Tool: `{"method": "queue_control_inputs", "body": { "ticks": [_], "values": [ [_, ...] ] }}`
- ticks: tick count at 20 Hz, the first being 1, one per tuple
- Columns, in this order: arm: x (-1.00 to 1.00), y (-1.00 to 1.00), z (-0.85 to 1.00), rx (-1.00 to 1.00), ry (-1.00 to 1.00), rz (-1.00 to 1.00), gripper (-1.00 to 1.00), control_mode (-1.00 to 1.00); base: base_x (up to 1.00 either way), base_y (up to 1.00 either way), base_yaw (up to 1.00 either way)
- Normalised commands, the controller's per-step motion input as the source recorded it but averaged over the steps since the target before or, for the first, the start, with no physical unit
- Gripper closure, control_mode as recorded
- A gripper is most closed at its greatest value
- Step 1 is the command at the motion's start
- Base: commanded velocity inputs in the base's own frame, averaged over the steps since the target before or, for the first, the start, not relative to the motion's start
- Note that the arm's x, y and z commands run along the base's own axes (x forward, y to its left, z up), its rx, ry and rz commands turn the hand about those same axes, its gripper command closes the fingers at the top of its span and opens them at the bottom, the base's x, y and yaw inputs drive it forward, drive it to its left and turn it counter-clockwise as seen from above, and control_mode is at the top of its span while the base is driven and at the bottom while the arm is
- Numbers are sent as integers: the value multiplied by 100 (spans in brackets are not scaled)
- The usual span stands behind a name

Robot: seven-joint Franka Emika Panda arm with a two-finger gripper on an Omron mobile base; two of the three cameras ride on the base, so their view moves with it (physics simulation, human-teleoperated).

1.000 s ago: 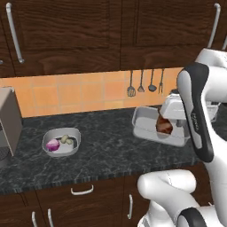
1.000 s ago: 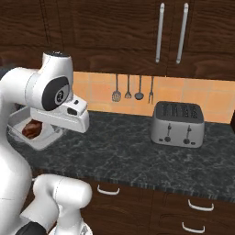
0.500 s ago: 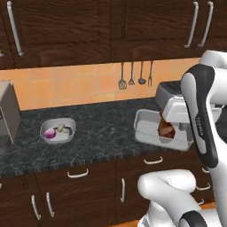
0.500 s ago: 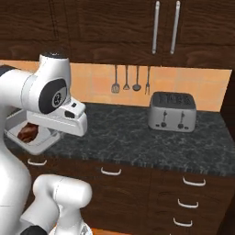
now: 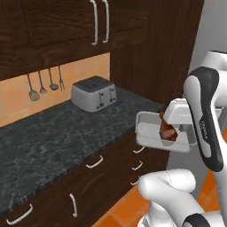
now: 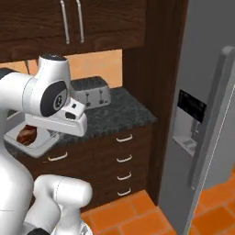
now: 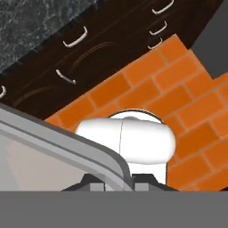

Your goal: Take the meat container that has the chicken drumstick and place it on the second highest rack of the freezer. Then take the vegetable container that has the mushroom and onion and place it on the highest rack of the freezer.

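My gripper (image 7: 119,181) is shut on the rim of the meat container (image 5: 150,133), a light-grey tray held level in the air off the counter's right end. The reddish-brown chicken drumstick (image 5: 167,131) lies inside it, close to my hand. From the right base view the meat container (image 6: 27,140) with the chicken drumstick (image 6: 26,133) hangs at the left, under my forearm. In the hand view the container's rim (image 7: 89,149) runs between my fingertips. The freezer (image 6: 202,119) stands at the right, showing its grey outside and long handle (image 6: 215,114); its racks are hidden. The vegetable container, mushroom and onion are out of view.
A silver toaster (image 5: 93,93) stands on the dark stone counter (image 5: 53,133), with utensils (image 5: 44,82) hanging on the orange wall behind. A tall dark wood panel (image 6: 156,82) separates the counter from the freezer. Drawers (image 6: 121,160) line the cabinet front above the orange brick floor (image 6: 137,215).
The whole picture has swung to the right along the counter as the base moved. The toaster and then the freezer came into view. The meat container stays in my grip.
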Motion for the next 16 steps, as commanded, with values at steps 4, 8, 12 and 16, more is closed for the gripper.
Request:
{"method": "queue_control_inputs", "body": {
  "ticks": [4,8,12,16],
  "values": [
    [0,0,0,0,0,0,100,100,-6,0,-96],
    [0,0,0,0,0,0,100,100,0,-12,-92],
    [0,0,0,0,0,0,100,100,0,-39,-85],
    [0,0,0,0,0,0,100,100,30,-70,-61]
  ]
}}
